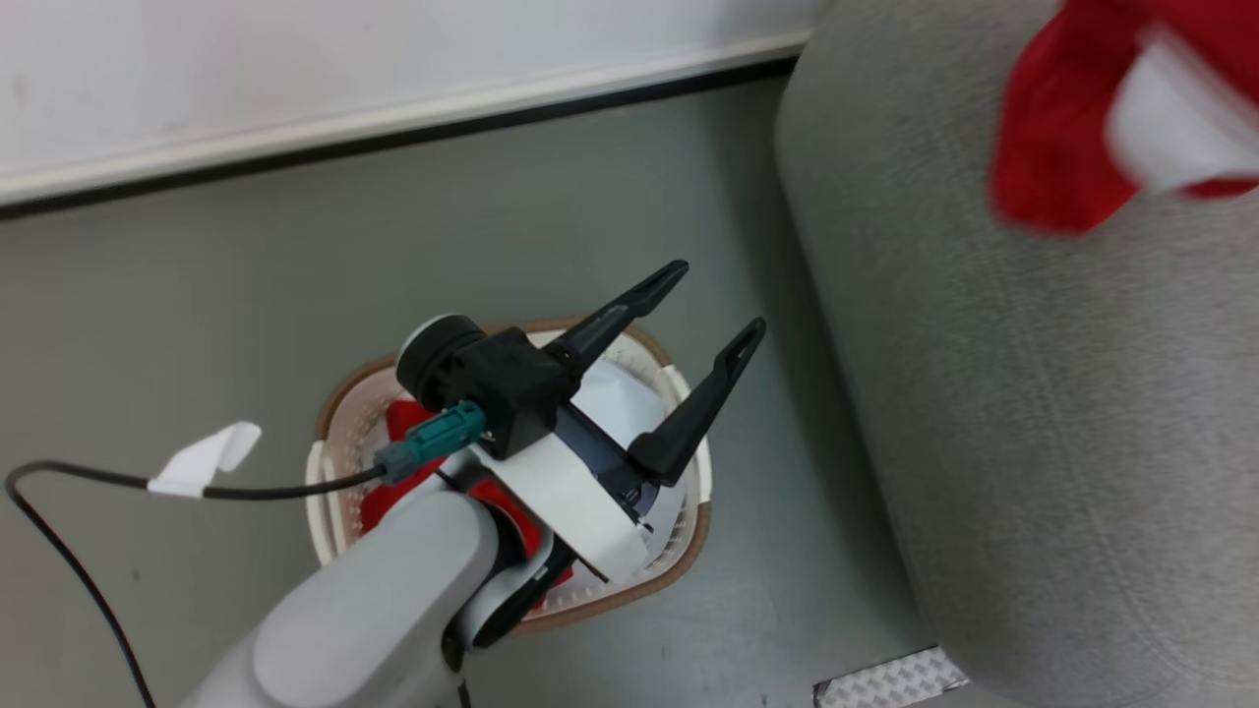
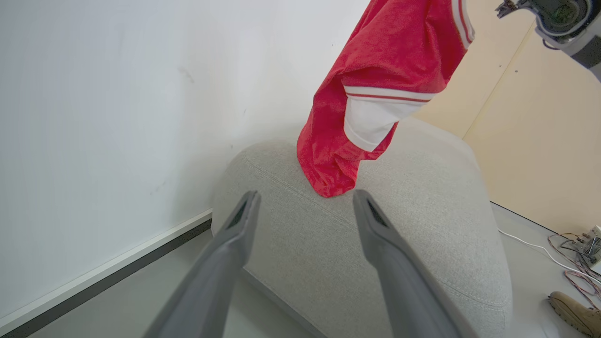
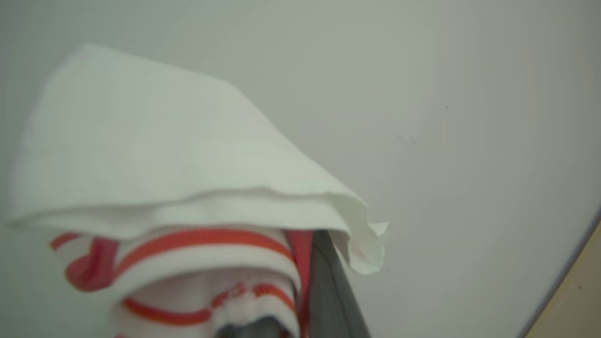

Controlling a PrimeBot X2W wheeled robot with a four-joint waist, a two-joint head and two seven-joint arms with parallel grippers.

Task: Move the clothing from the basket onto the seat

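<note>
My right jaws are pressed nearly together, pinching a bunch of the red garment (image 2: pixel 375 70) at its white, red-striped trim. The garment hangs in a long limp drape over the seat (image 1: pixel 1033 442). Its lowest fold is at the cushion's top edge, though I cannot tell whether it touches. My left jaws are spread wide and empty, hovering above the basket (image 1: pixel 689 551), which stands on the floor just beside the seat.

At least 2 pieces lie in the basket: a red piece (image 1: pixel 403 423) on the side away from the seat and a white piece (image 1: pixel 629 393) on the side nearer it. My own arm hides part of both.

I judge this cloth to be light, soft and completely floppy. It is not fragile, so a firm squeeze should do no harm. The risk I see is slip, because a single thin layer could slide out of narrow jaws under its own swing. The doubled trim in the right jaws looks like the safer kind of hold.

For the pieces in the basket, I would take a gathered fold near the middle of the heap. I would keep the fingertips clear of the perforated wall. I would also expect 1 piece to drag the other up with it.
</note>
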